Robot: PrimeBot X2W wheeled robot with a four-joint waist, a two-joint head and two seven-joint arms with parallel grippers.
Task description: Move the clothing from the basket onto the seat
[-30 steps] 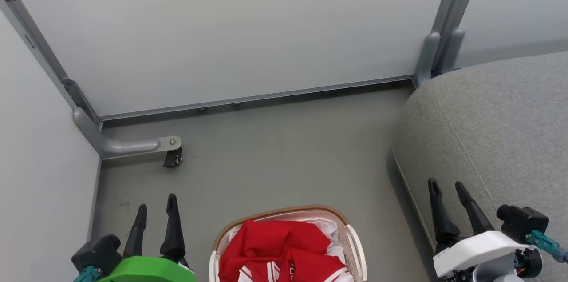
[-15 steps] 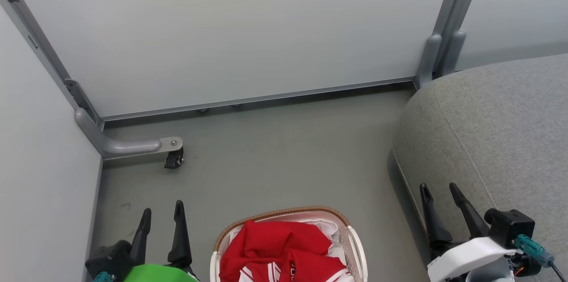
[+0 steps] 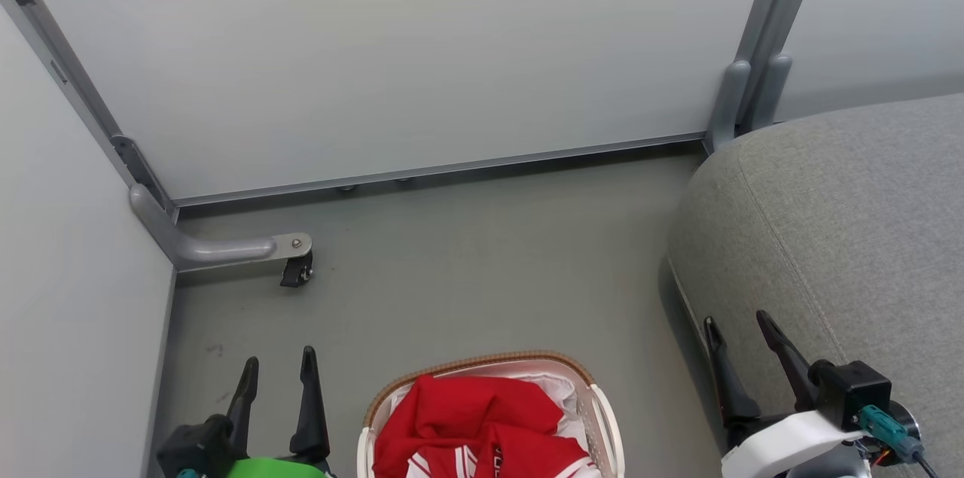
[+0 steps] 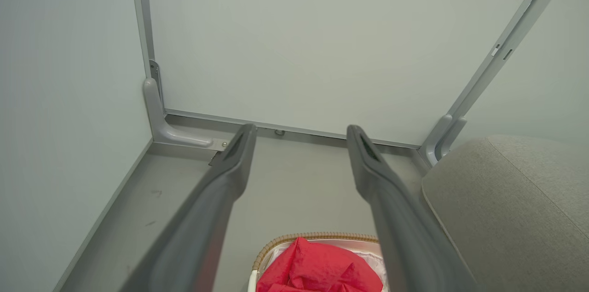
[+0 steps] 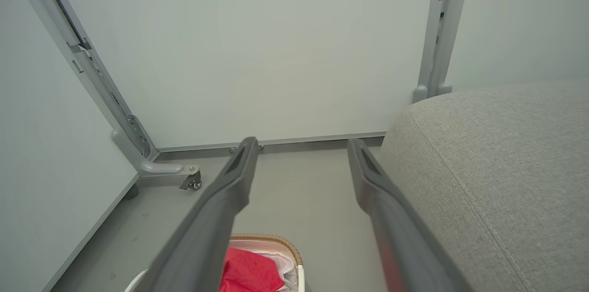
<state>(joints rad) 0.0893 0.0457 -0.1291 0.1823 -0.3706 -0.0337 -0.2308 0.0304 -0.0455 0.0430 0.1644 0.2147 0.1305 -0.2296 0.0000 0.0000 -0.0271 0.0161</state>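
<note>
Standing wide open with nothing between its two dark fingers, the left gripper (image 3: 279, 357) hangs over the floor (image 3: 467, 260) just left of the basket (image 3: 482, 360). The right gripper (image 3: 736, 320) is wide open and empty too, and it hangs by the left edge of the seat (image 3: 843, 214), on the other side of the basket. The basket sits on the floor between the two grippers. The clothing (image 3: 474, 418) lies bunched up inside the basket, red with a bit of white, on top of a white liner (image 3: 561, 388). The seat is big, grey and soft, and it is near the basket but not touching it. A pale wall (image 3: 414, 49) stands at the far edge of the floor, and a little black wheel (image 3: 295, 273) under a grey foot (image 3: 218, 246) sits near the far left corner.
</note>
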